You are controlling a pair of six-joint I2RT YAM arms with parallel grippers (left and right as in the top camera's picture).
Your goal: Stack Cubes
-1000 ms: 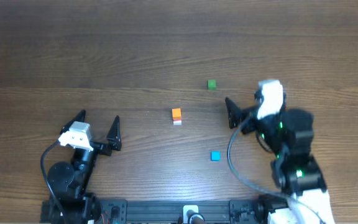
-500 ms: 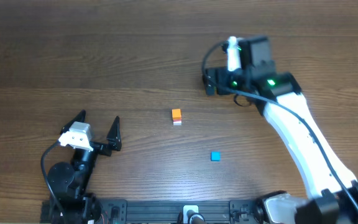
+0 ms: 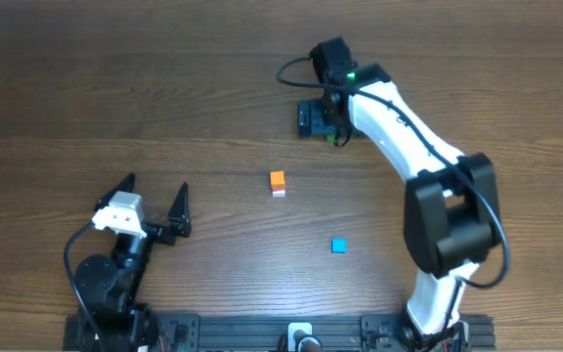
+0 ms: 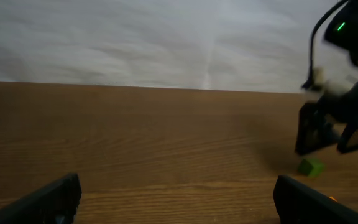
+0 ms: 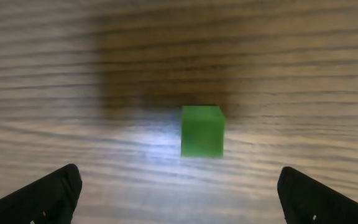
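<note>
Right claw (image 5: pixel 179 198) is hanging spread wide over the green cube (image 5: pixel 202 132), which is resting on the bench (image 3: pixel 115 78), clear of both fingers and not yet between them. We are noting a large swing. A second ago this arm was folded back close to its base, with the claw well short of the cube. Half a second ago it was already stretching out toward the far side. Now it is reaching fully across, and its wrist camera is looking straight down on the green cube. The cube itself is not shifting; we are seeing it in the same spot on the far part of the bench. The orange cube (image 3: pixel 278 179) is keeping its place near the middle, seemingly on top of a white cube (image 3: pixel 279 192). The blue cube (image 3: pixel 338 245) is lying apart, nearer the arm bases. The left claw (image 3: pixel 155 184) is staying put near its base, fingers spread and holding nothing. We are reading this as the approach ending and the pick beginning. The claw is roughly lined up, so we are judging that a descent and a closing on the green cube come next, then a carry to the orange-topped stack.
</note>
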